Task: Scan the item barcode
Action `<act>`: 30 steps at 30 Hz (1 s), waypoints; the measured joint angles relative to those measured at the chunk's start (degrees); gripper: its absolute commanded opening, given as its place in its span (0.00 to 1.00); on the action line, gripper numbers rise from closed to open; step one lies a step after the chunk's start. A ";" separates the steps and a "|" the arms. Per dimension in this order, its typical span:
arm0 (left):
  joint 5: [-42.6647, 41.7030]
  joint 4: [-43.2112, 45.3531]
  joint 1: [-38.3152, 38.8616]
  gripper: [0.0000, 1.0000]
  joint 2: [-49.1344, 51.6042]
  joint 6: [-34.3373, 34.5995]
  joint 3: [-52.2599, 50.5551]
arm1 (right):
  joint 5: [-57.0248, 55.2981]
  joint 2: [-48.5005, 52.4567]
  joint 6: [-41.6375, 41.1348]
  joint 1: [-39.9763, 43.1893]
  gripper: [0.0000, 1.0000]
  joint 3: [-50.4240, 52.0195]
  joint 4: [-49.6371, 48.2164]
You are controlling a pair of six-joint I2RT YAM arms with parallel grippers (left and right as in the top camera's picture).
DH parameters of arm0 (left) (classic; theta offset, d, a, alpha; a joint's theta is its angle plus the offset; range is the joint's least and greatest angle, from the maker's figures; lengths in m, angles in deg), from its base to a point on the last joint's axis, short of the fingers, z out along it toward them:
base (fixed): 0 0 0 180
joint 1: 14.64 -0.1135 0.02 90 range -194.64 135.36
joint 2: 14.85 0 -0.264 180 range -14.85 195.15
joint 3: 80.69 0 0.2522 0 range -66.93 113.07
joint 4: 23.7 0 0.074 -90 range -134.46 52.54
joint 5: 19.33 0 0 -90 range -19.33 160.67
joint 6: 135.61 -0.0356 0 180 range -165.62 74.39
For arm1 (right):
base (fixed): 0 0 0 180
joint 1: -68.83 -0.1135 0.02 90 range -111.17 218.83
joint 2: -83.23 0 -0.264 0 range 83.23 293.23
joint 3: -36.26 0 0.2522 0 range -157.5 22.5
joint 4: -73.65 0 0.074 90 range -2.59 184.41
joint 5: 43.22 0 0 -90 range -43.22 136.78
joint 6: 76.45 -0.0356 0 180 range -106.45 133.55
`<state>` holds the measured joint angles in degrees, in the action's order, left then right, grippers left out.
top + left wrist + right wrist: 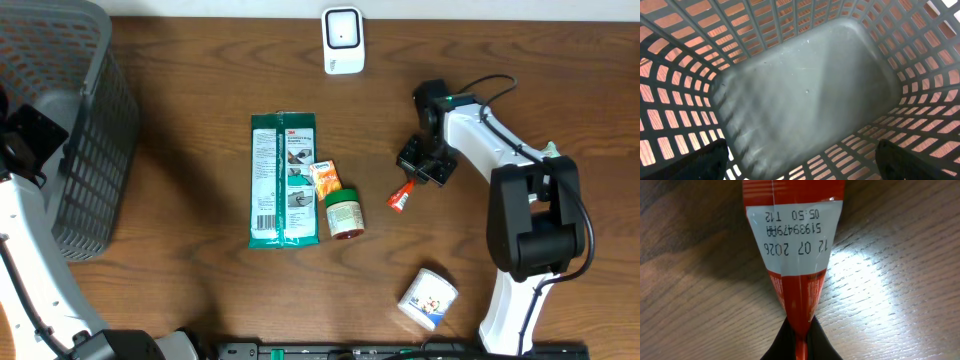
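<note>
Red sachet (795, 255) is pinched at one crimped end by the pressed-together jaws of the right gripper (799, 342). The rest stretches ahead of them, date print up, on or just above the wooden table (900, 280). Gripping the thin edge likely keeps its faces free for the white scanner (342, 40), well beyond. The left gripper (802, 162) hangs spread inside the basket (790, 90), holding nothing.

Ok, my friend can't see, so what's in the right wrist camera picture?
A red packet with a white band of upside-down date numbers fills the middle, pinched at its bottom end by the right end effector. Behind it is a brown wooden table with a bright patch of light.
</note>
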<state>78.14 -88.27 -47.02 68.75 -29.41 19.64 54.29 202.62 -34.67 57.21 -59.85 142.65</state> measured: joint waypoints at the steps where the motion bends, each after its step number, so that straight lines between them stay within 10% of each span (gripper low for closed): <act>1: 0.00 0.00 0.00 0.93 0.00 0.00 0.00 | 0.55 -0.02 0.35 0.33 0.01 0.02 0.02; 30: 0.00 0.00 0.00 0.93 0.00 0.00 0.00 | 4.46 -2.95 2.91 3.34 0.01 0.66 3.06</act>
<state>78.14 -88.27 -47.02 68.75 -29.41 19.64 58.75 199.67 -31.77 60.55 -59.19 145.71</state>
